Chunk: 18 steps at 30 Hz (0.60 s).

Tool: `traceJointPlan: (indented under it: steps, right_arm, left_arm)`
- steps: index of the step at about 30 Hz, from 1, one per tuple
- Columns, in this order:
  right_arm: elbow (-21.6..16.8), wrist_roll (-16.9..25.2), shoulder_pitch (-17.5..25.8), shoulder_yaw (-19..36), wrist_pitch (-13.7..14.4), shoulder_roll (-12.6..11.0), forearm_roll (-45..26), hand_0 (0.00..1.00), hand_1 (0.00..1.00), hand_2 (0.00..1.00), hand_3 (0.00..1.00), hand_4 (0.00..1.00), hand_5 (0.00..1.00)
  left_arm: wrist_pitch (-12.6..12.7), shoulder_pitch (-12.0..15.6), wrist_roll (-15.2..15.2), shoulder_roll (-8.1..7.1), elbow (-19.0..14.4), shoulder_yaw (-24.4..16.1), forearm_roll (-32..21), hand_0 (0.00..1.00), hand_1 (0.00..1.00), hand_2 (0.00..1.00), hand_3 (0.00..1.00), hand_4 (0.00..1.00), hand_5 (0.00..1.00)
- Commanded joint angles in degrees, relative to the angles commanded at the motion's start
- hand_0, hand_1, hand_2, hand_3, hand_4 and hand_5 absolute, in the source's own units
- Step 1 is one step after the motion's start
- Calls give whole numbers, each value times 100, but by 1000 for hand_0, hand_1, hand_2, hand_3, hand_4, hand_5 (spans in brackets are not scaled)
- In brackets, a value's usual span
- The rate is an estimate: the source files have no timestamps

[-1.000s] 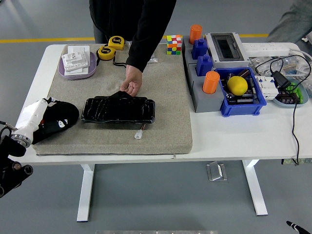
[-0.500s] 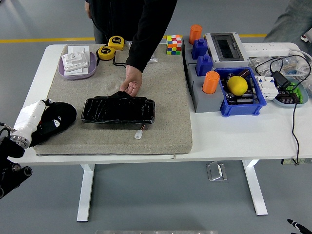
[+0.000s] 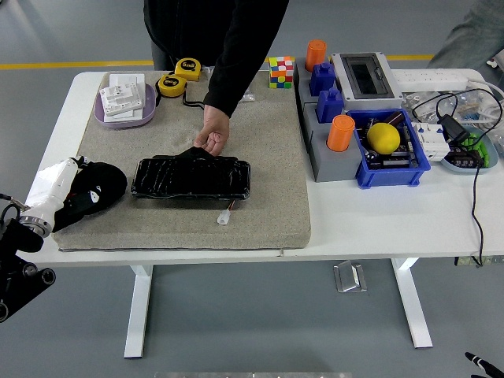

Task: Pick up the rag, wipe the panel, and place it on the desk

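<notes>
Left robot hand (image 3: 93,194) lies on the grey mat (image 3: 268,157) at the left end of the counter (image 3: 378,213), its fingers hidden in a dark bundle that is probably the rag (image 3: 110,183), so the grip cannot be fully confirmed. Right arm is out of view.

The glossy black panel (image 3: 191,178) lies just right of the hand, flat on the mat. A person's hand (image 3: 213,139) pinches its far edge.

Risks, judged:
- Loose hold: rag may slip out on lift or bunch during the wipe.
- A sweep toward the panel's far edge may meet the person's hand.
- A small white piece (image 3: 224,218) near the panel's front edge may be knocked away.
- Pressure may slide the panel if released.
</notes>
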<state>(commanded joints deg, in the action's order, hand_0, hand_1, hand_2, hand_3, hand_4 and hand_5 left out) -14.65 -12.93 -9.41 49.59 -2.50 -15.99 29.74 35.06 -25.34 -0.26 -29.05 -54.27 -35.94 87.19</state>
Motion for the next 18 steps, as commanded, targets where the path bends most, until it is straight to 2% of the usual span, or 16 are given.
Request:
traceJointPlan:
  steps: [4, 5, 13, 18]
  right_arm:
    - [-4, 1, -4, -1, 0, 2, -1, 768, 588, 706, 616, 998, 560]
    - [-6, 1, -6, -6, -1, 2, -2, 767, 588, 707, 615, 998, 561]
    - [4, -9, -3, -42, -5, -5, -17, 769, 588, 707, 616, 998, 561]
    - [6, -9, -1, -101, -10, -19, -49, 767, 588, 707, 617, 998, 561]
  left_arm:
    - [35, -1, -18, -5, -52, -63, -32, 211, 302, 581, 541, 234, 2]
    - [48, -4, -18, -11, -64, -68, -33, 207, 300, 521, 486, 266, 2]
    - [52, 23, 21, -68, -135, -122, -25, 210, 293, 497, 460, 279, 2]
    - [-18, 28, 427, -99, -388, -277, 240, 205, 286, 497, 461, 288, 2]
